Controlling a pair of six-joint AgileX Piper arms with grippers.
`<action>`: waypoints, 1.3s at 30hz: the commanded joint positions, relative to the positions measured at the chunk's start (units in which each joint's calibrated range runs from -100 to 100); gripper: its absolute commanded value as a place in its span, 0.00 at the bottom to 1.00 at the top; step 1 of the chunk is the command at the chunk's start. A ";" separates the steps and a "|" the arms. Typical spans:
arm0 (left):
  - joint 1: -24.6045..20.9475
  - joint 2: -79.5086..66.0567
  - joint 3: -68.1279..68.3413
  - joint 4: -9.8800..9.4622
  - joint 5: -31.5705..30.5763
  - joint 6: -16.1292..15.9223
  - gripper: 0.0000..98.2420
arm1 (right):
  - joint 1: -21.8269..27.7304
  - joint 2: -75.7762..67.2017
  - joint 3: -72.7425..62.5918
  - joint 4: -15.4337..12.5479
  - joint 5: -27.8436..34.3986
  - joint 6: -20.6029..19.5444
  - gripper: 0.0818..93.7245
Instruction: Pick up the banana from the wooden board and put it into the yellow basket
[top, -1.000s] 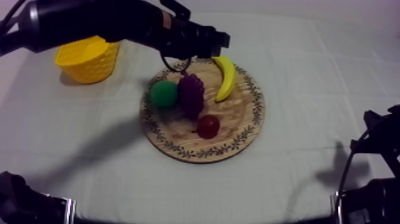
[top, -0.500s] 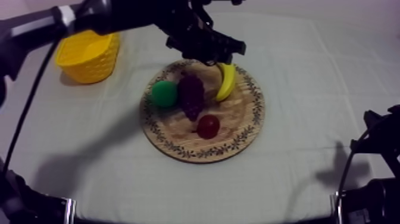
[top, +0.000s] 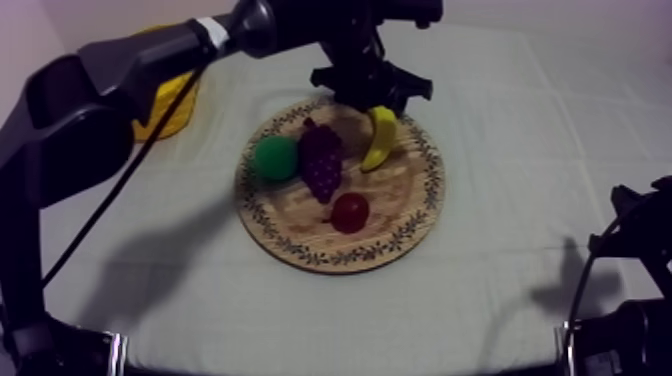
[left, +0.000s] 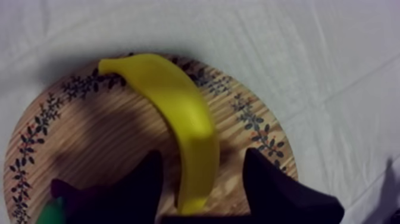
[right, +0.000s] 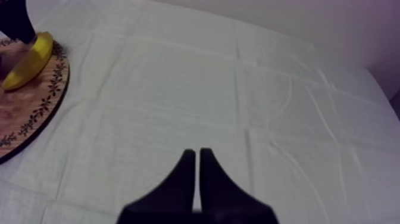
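Over the wooden board's (left: 262, 128) far edge, left gripper (left: 204, 156) is hovering spread astride the banana's (left: 172, 107) end; closing there is risking a slip.

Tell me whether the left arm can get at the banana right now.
Probably yes. The left gripper hangs right over the banana on the wooden board, its fingers open to either side of one end, with nothing between. The grapes lie apart from it.
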 joint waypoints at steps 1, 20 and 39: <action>-0.05 3.01 -4.95 0.04 2.81 -0.02 0.53 | 0.02 -0.02 -0.03 -0.01 -0.02 0.01 0.00; -0.08 17.40 -26.35 0.30 20.68 -1.43 0.44 | 0.02 -0.02 -0.03 -0.01 -0.02 0.01 0.00; 0.06 14.96 -29.80 -3.60 26.29 -4.25 0.32 | 0.02 -0.02 -0.03 -0.01 -0.02 0.01 0.00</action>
